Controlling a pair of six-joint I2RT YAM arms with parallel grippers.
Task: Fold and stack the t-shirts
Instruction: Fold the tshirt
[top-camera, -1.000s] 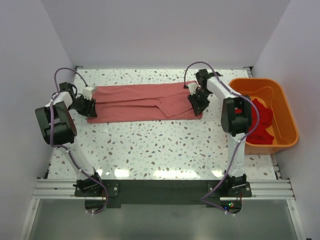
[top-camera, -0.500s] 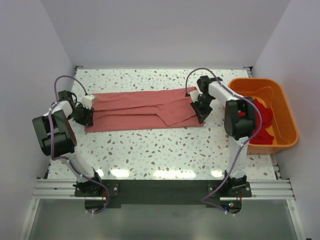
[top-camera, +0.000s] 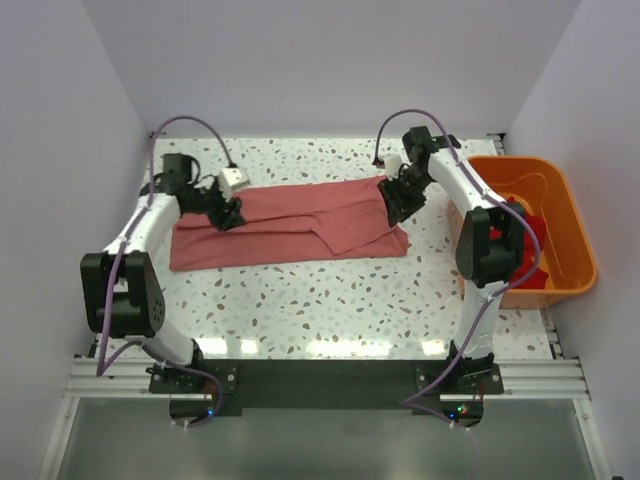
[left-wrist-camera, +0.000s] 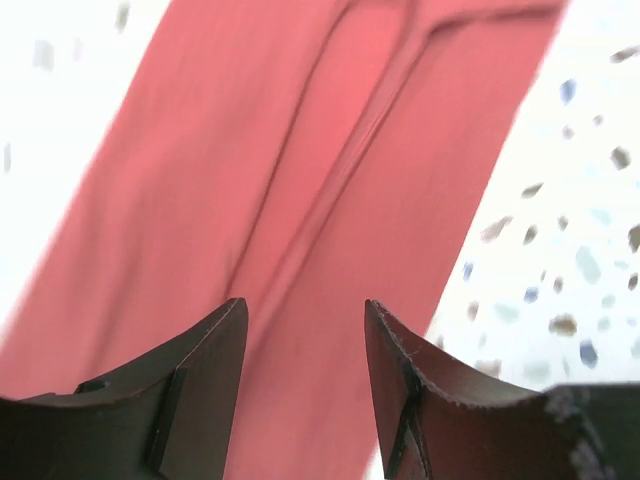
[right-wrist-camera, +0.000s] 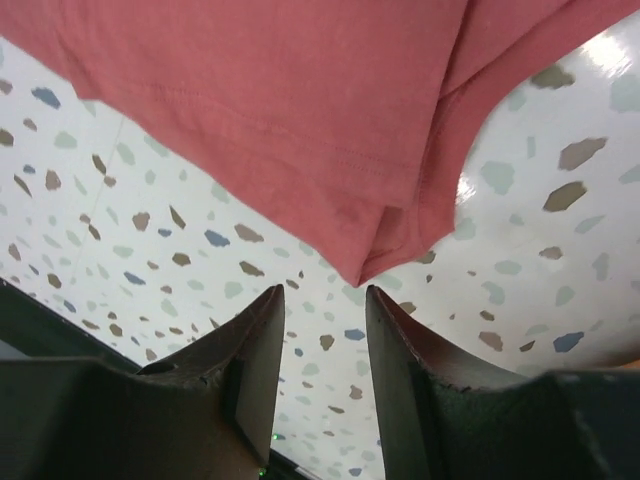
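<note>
Top external view showed a muted salmon-pink cloth t-shirt (top-camera: 290, 225) lying folded into a long band across the far half of the speckled white terrazzo worktop (top-camera: 330, 300). The left pincer (top-camera: 230, 212) hung over the band's left part, the right pincer (top-camera: 395, 205) over its right end. In the left wrist view the dark fingers (left-wrist-camera: 190, 380) stood moderately apart, with pink cloth beyond them and nothing gripped. In the right wrist view the jaws stood narrowly parted and empty, a folded corner of the shirt lying just beyond their tips. At the worktop's right edge stood a rigid orange plastic tub (top-camera: 575, 255), and a brighter red cloth t-shirt (top-camera: 528, 238) lay crumpled inside it, partly hidden behind the right arm
</note>
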